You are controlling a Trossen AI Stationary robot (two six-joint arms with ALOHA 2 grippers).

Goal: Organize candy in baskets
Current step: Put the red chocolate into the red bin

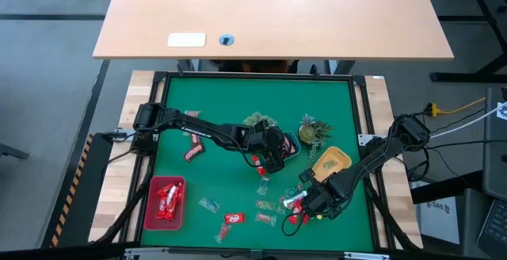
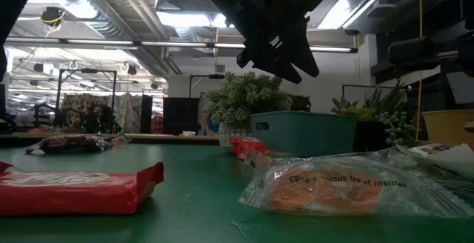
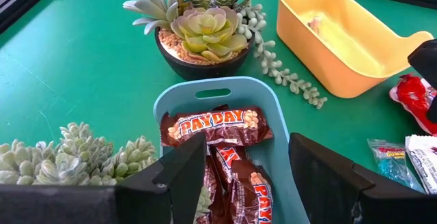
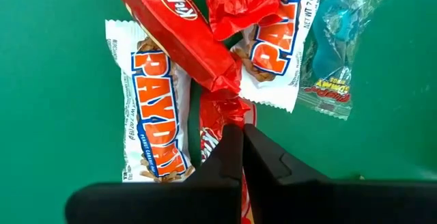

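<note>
Right gripper [image 4: 240, 132] down on the candy pile toward the table's front right, fingers together, pinching the edge of a red wrapper [image 4: 217, 125] under the KitKat bar [image 4: 179, 27]. White Payday bars [image 4: 156, 108] on both sides of it, blue gummy packet [image 4: 330, 39] just beside the pile. Cannot tell how deep the pinch sits; looks like wrapper edge only.

Left gripper [image 3: 246, 176] hovering over the blue basket [image 3: 171, 104], fingers half open, nothing held; brown Payday bars [image 3: 218, 125] already inside. Red basket [image 1: 150, 215] at front left holds red bars. Yellow basket [image 1: 331, 162] just behind the right gripper.

For the step in hand: lift straight up and slowly, check that only one bar comes away, since the KitKat lies across it and may drag along. If it slips, re-grip across the bar's middle.

Room: pile sits nearer the table's front edge, so no sweep that way. Red basket is well across the table, with loose sweets [image 1: 209, 204] between; carry high. Left arm and succulent pot [image 3: 201, 46] crowd the centre; route along the front.
</note>
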